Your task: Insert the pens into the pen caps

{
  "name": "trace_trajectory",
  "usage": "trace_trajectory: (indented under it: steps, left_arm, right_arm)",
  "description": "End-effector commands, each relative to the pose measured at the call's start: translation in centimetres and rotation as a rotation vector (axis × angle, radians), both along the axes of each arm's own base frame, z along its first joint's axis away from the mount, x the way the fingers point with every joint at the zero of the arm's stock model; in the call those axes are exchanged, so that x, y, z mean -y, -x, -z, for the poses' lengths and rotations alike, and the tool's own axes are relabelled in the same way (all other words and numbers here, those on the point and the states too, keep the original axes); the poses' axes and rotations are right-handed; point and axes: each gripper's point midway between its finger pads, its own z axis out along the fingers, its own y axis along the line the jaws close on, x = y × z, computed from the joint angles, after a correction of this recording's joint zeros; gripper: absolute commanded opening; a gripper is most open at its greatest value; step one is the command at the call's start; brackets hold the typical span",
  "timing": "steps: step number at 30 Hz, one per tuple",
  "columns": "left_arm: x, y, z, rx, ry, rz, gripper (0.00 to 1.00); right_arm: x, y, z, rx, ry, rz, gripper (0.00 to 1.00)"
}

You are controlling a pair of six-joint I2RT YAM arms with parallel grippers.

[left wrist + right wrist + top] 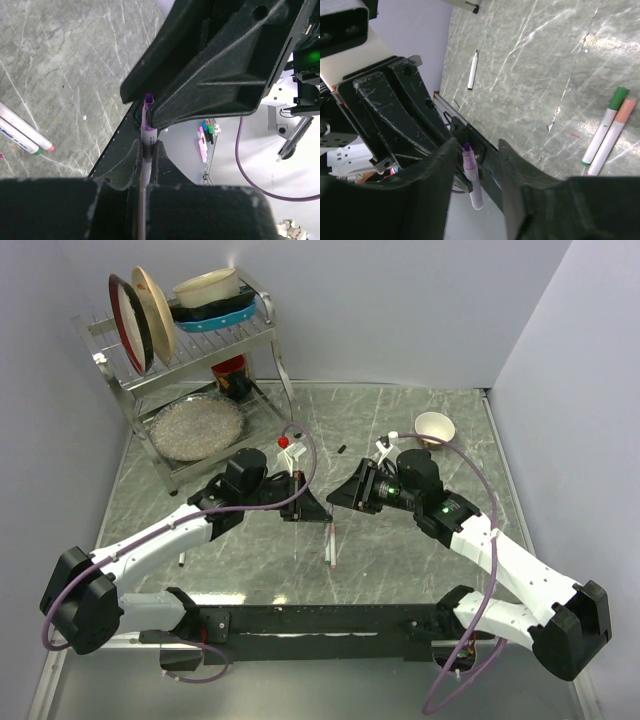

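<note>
1. Pen (148, 131) with a purple tip sits where the two grippers meet, at mid-frame in the top view; the grippers hide it there.
2. Its long axis runs almost straight up the left wrist frame, tip uppermost. In the right wrist frame it leans a little, tip toward the upper left.
3. The left gripper (145, 152) is clenched on the pen's barrel just below the tip.
4. The right gripper (476, 150) has its fingers parted to either side of the purple tip, with a gap on each side.
5. Two more pens (605, 132) lie side by side on the table (530, 60) at the right of the right wrist frame, their green and orange ends toward the upper right.
6. A lone pen (473, 70) lies near that frame's top centre, dark end upward.
</note>
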Motion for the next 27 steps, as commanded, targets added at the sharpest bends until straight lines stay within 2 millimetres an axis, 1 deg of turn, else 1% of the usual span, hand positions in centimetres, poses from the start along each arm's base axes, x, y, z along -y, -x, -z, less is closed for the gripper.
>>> trace_trajectory:
  steps: [1,4,7,8,9,10,12,13,14,16,20,21,22,23,27]
  left_arm:
    - [0.4,-0.3,-2.1,0.061,0.041,0.009,0.01]
    - [0.5,-0.3,-2.1,0.057,0.045,0.008,0.01]
    - [0.6,-0.2,-2.5,0.053,0.068,0.014,0.01]
    - [0.7,-0.2,-2.6,0.055,0.073,0.015,0.02]
    - [0.7,-0.2,-2.7,0.053,0.074,0.014,0.04]
    - [0.7,-0.1,-2.7,0.054,0.076,0.017,0.09]
    - [0.6,0.0,-2.6,0.053,0.078,0.025,0.16]
    - [0.6,0.2,-2.7,0.058,0.08,0.029,0.24]
    - [0.5,0.2,-2.6,0.056,0.077,0.031,0.27]
    - [0.4,0.5,-2.3,0.056,0.073,0.036,0.34]
    - [0.3,0.7,-1.9,0.051,0.074,0.046,0.35]
    - [0.3,0.9,-1.8,0.05,0.076,0.055,0.35]
    - [0.3,1.0,-1.9,0.052,0.079,0.061,0.31]
    - [0.4,1.1,-1.9,0.055,0.083,0.064,0.29]
    - [0.4,1.2,-1.4,0.053,0.068,0.076,0.3]
  right_arm:
    - [-0.7,0.0,-2.3,0.05,-0.058,-0.011,0.42]
    - [-0.9,0.5,-2.3,0.043,-0.072,-0.026,0.38]
    - [-1.1,0.8,-2.5,0.04,-0.094,-0.04,0.17]
    - [-1.2,0.8,-2.8,0.046,-0.101,-0.044,0.03]
    - [-1.2,0.8,-2.8,0.043,-0.104,-0.043,0.0]
    - [-1.2,0.8,-3.0,0.048,-0.108,-0.04,0.0]
    - [-1.1,0.7,-3.5,0.064,-0.117,-0.031,0.0]
    - [-1.1,0.6,-3.9,0.073,-0.121,-0.027,0.0]
    - [-1.1,0.5,-3.9,0.074,-0.118,-0.022,0.0]
    - [-1.0,0.3,-4.6,0.087,-0.126,-0.013,0.0]
    - [-1.1,0.0,-5.1,0.093,-0.136,-0.003,0.0]
    - [-1.1,-0.1,-5.1,0.092,-0.137,-0.003,0.0]
    - [-1.2,-0.1,-5.0,0.089,-0.135,-0.001,0.0]
    - [-1.1,-0.2,-5.0,0.09,-0.135,0.005,0.0]
    - [-0.9,-0.3,-5.0,0.094,-0.136,0.019,0.0]
